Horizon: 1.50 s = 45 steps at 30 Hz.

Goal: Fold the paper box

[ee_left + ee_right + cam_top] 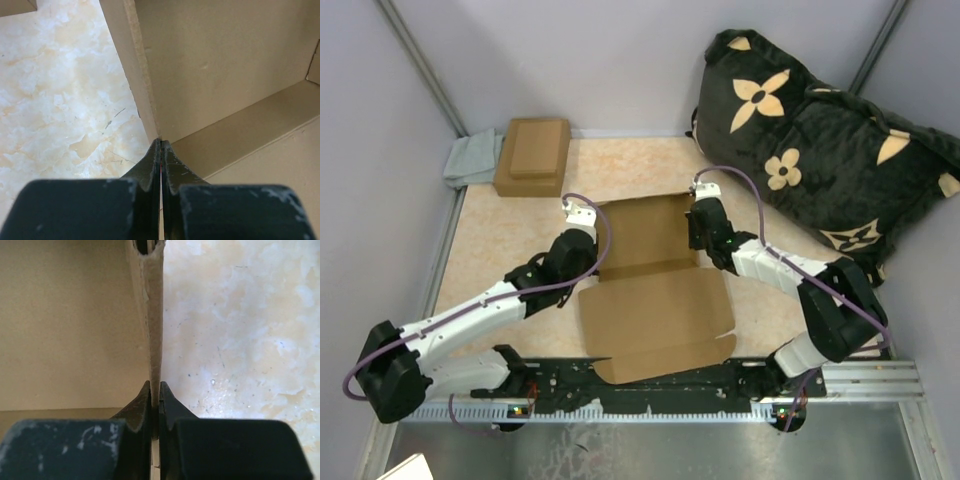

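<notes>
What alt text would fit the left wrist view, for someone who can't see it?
The left hand is pinched shut on the upright side wall of the paper box, seen from just behind the hand. The box's brown inside fills the right of the picture; the beige marbled table fills the left.

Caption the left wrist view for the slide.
Left pincer shut on an upright side wall of the paper box, marbled table alongside.

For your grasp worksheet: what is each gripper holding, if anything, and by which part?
Both hold the paper box: the left gripper pinches its raised left side wall, the right gripper its right side wall.
</notes>
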Each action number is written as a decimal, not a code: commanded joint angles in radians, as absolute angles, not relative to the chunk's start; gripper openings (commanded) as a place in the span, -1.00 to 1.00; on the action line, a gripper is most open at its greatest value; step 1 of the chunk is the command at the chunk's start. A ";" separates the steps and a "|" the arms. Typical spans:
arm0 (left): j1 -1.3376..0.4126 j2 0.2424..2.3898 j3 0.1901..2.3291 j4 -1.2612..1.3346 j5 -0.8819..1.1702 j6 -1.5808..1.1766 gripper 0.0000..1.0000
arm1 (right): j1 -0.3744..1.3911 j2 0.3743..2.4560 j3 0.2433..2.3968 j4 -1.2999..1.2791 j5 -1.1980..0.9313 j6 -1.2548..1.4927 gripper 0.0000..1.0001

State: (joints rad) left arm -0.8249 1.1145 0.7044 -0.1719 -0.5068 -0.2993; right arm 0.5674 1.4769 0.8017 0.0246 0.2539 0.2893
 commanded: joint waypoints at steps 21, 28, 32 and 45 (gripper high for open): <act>-0.833 1.049 0.793 -0.261 -0.443 -0.281 -1.00 | 0.572 1.477 0.907 -0.108 0.262 0.423 -0.13; -0.831 1.015 0.832 -0.318 -0.496 -0.310 -0.88 | 0.555 1.357 0.916 -0.164 0.300 0.380 0.26; -0.830 0.994 0.869 -0.371 -0.497 -0.314 -0.77 | 0.483 1.351 0.996 -0.165 0.237 0.281 0.30; -0.830 0.860 0.799 -0.427 -0.435 -0.419 -0.58 | 0.438 1.858 1.624 -0.256 -0.233 -0.141 0.31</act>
